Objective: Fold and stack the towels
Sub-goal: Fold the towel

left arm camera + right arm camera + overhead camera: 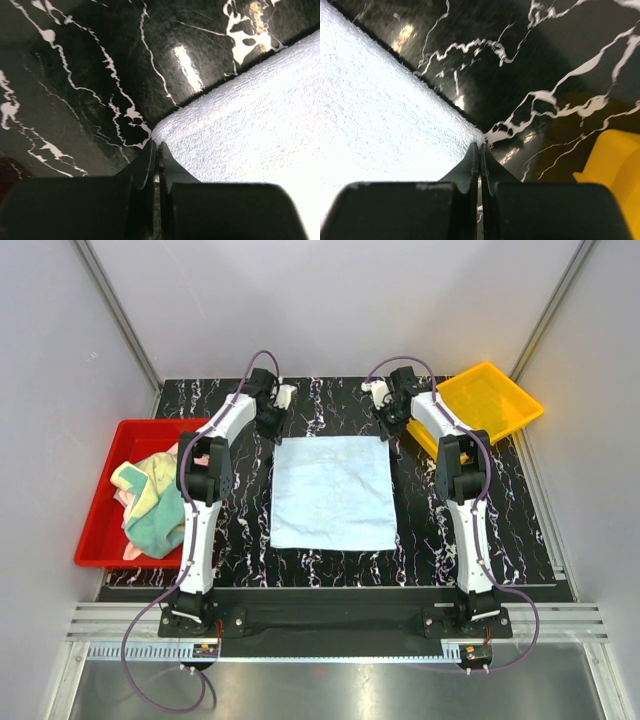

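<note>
A light blue towel (pixel 333 492) lies spread flat on the black marbled table. My left gripper (pixel 271 424) is at its far left corner; in the left wrist view the gripper (pixel 156 145) is shut with the towel's corner (pixel 165 129) at its tips. My right gripper (pixel 390 422) is at the far right corner; in the right wrist view the gripper (pixel 480 146) is shut on the towel's corner (pixel 475 134). More towels (pixel 155 498), pale yellow-green, grey-green and peach-pink, lie crumpled in the red tray (pixel 98 508) at the left.
A yellow tray (pixel 488 405) stands at the far right, its edge showing in the right wrist view (pixel 615 170). Grey walls enclose the table on three sides. The arms' bases sit on a black rail (pixel 330 620) at the near edge.
</note>
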